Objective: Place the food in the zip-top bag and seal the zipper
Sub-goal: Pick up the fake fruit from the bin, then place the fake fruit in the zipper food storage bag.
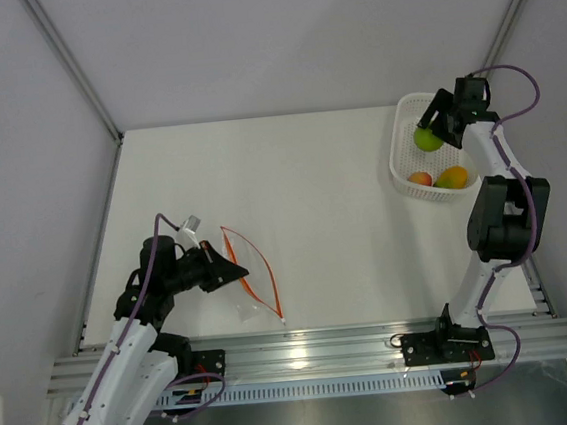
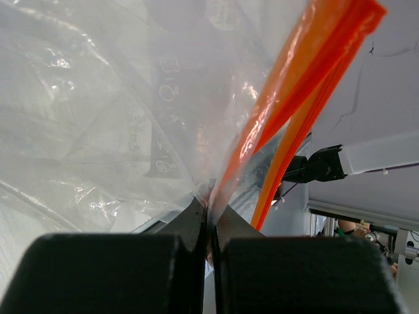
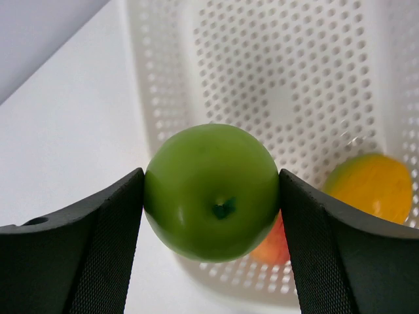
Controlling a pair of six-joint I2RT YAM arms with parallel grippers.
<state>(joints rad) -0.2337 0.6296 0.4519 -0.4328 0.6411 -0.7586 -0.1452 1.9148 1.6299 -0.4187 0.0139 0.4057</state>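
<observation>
Lime-green ball between right tool's pads

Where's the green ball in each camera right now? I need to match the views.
Top view: green ball at upper right, over the white basket, in the right claw.
Left wrist: not in it; the clear bag fills the picture.
Right wrist: the ball sits at centre, touched by a finger on each side.
Shared landmark: the white basket, upper right in the top view, behind the ball in the right wrist view.
</observation>
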